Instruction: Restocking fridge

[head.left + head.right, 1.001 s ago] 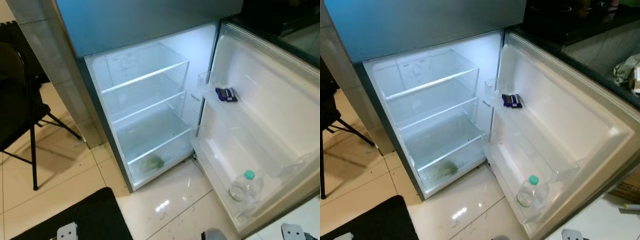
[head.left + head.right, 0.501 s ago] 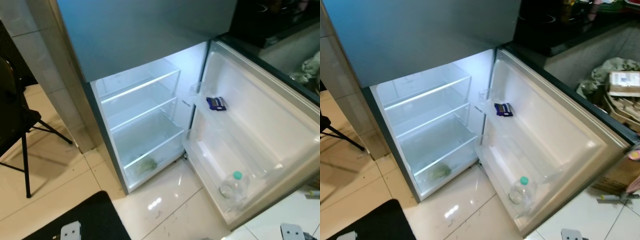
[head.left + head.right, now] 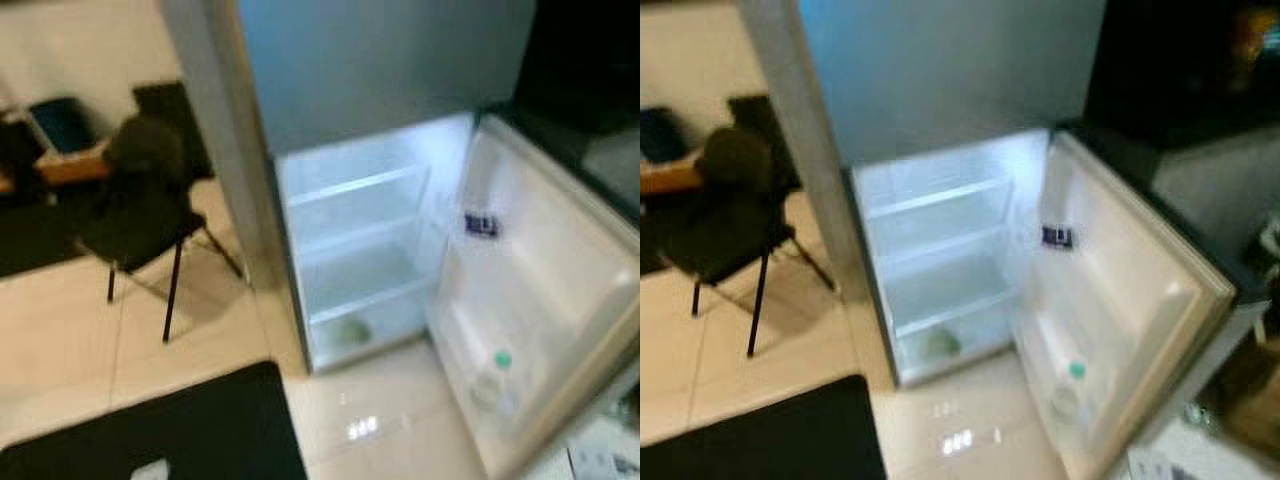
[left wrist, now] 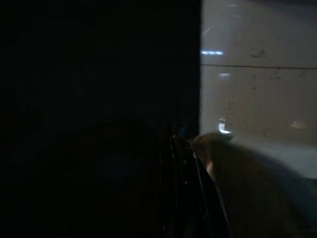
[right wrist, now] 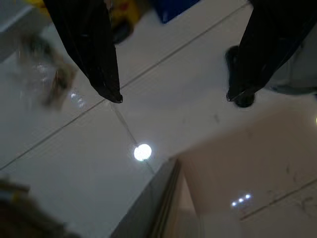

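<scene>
The fridge [image 3: 370,90] stands with its lower door [image 3: 560,300] swung wide to the right and its inside lit. The glass shelves [image 3: 355,185] are bare. A green item [image 3: 350,330] lies in the bottom drawer. A clear bottle with a green cap [image 3: 495,378] stands in the door's lowest bin, and a dark blue packet [image 3: 481,224] lies on an upper door shelf. My right gripper [image 5: 174,98] hangs open over the white floor tiles, holding nothing. In the very dark left wrist view, my left gripper [image 4: 181,148] is a faint black shape.
A black chair [image 3: 145,210] stands on the tiles to the left of the fridge, beside a grey wall pillar [image 3: 215,130]. A black mat [image 3: 170,430] lies on the floor in front. A dark counter [image 3: 1200,120] runs behind the open door.
The camera has pulled back and swung left, so the fridge looks smaller and the chair has come into view. Nothing inside the fridge has moved.
</scene>
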`<state>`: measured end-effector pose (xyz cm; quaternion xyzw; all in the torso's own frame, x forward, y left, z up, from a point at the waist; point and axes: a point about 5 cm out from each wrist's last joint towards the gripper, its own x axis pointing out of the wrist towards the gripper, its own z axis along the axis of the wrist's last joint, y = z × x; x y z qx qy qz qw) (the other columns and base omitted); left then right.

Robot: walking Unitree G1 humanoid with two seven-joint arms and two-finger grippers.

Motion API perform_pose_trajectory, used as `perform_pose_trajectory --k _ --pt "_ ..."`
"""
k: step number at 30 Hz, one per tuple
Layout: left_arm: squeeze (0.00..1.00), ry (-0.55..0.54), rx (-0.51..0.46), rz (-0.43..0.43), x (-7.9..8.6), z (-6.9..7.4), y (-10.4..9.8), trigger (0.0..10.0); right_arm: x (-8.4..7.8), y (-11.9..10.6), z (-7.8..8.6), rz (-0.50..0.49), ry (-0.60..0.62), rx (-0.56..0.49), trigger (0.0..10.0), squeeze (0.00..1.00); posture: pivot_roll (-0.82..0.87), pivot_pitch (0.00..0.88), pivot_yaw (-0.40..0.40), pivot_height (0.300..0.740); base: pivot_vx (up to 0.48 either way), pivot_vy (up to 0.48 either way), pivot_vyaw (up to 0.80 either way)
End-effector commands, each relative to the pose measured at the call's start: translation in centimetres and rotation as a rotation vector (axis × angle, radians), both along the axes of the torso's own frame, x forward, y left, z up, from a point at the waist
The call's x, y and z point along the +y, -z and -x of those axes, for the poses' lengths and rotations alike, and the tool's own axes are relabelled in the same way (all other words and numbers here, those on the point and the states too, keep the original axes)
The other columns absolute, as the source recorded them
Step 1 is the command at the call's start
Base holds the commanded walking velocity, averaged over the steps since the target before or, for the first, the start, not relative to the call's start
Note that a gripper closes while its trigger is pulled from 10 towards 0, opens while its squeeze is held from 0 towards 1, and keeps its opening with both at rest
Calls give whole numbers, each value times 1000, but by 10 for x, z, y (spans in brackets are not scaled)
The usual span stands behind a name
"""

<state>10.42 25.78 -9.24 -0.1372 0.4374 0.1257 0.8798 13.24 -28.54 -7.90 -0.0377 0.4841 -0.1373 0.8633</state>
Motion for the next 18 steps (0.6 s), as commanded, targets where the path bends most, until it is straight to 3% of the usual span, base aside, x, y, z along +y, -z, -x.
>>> perform_pose_trajectory --k 1,14,18 --pt "0 18 -19 0 -3 -8 -2 10000 2 6 15 -15 12 49 10000 0 -75 30 -25 740 0 0 0" --pt "0 26 -29 2 -4 -7 -2 10000 4 7 14 -30 -19 56 10000 0 -77 29 -29 740 0 0 0" --pt "0 36 -33 21 -5 -6 -1 10000 1 6 16 -13 20 56 10000 0 -77 28 -28 740 0 0 0"
